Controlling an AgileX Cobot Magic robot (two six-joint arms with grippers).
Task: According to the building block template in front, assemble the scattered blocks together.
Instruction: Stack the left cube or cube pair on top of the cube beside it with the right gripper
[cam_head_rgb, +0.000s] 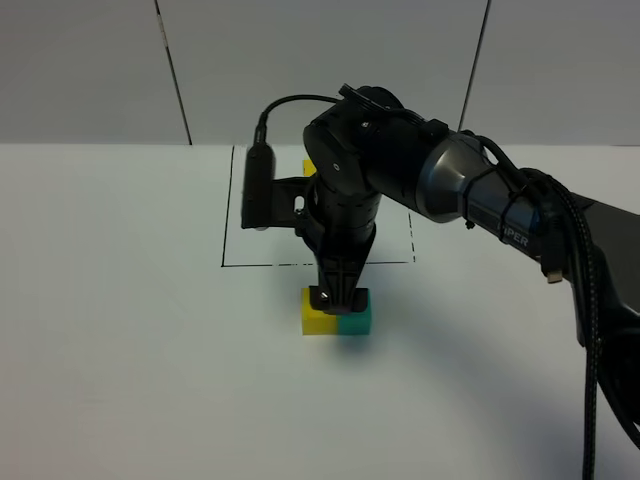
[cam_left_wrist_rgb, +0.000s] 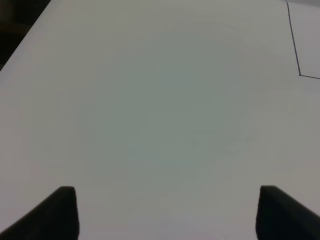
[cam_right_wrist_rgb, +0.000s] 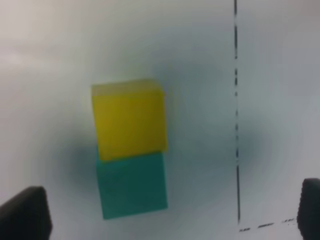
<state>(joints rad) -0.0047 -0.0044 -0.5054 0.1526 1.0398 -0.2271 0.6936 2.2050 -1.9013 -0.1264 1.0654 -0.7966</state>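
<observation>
The right end effector (cam_head_rgb: 338, 297), wide open and empty, hangs over the matte yellow cube (cam_head_rgb: 318, 320) and matte teal cube (cam_head_rgb: 356, 320), joined on the white bench (cam_head_rgb: 120, 350) (left end effector (cam_left_wrist_rgb: 167, 200) partly open, empty). Next, descend and grasp the joined cubes.

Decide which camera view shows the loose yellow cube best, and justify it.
Right wrist view: the yellow cube shows large and unobstructed, touching the teal cube. Exterior high shows it small, partly behind the right pincer. Left wrist shows none of it, only table.

Plain yellow cube (cam_head_rgb: 317, 316) + teal cube (cam_head_rgb: 356, 319), white table (cam_head_rgb: 120, 340) w/ black dash-dot rectangle (cam_head_rgb: 270, 266), black arm (cam_head_rgb: 345, 190).
</observation>
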